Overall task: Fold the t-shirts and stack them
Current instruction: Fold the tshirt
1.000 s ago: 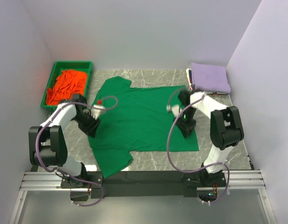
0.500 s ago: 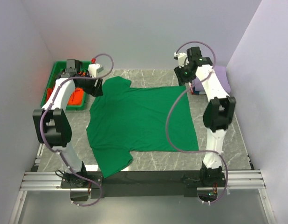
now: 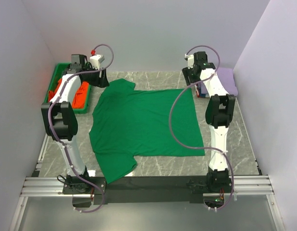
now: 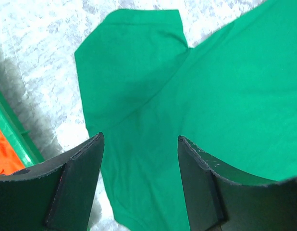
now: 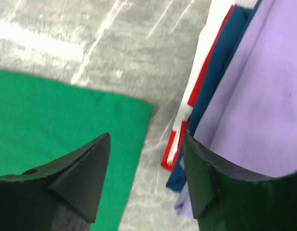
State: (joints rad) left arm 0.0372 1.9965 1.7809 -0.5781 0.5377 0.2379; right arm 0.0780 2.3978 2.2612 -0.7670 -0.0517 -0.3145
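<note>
Your left end effector [image 4: 140, 139] hangs with its jaws spread and nothing between them, above the shoulder of the bright green short-sleeved cloth t-shirt [image 3: 143, 122], which lies flat on the grey marbled worktop [image 5: 115, 53]. The shirt's far sleeve [image 4: 129, 57] spreads just ahead of the fingertips. The green plastic tray [image 4: 15, 139] holding the crumpled orange t-shirt [image 3: 82, 92] sits just beside its left finger, apart from the sleeve. The shirt's long axis runs across the worktop, shoulders and both sleeves toward the left arm, straight hem toward the right. So each arm is nearest its own end, and both are parked along the far edge. Your right end effector [image 5: 147, 137] is also spread and empty. The far hem corner [image 5: 134, 108] lies just under and ahead of its left finger, with bare stone between that corner and the folded stack, where a lavender t-shirt [image 5: 264, 96] tops a navy layer [image 5: 225, 62] and a white, red-edged one [image 5: 206, 53]. For a fold, I judge both targets lie straight below: sleeve edge on the left, hem corner on the right. Keep the right fingers toward the green cloth so they don't snag the stack.
</note>
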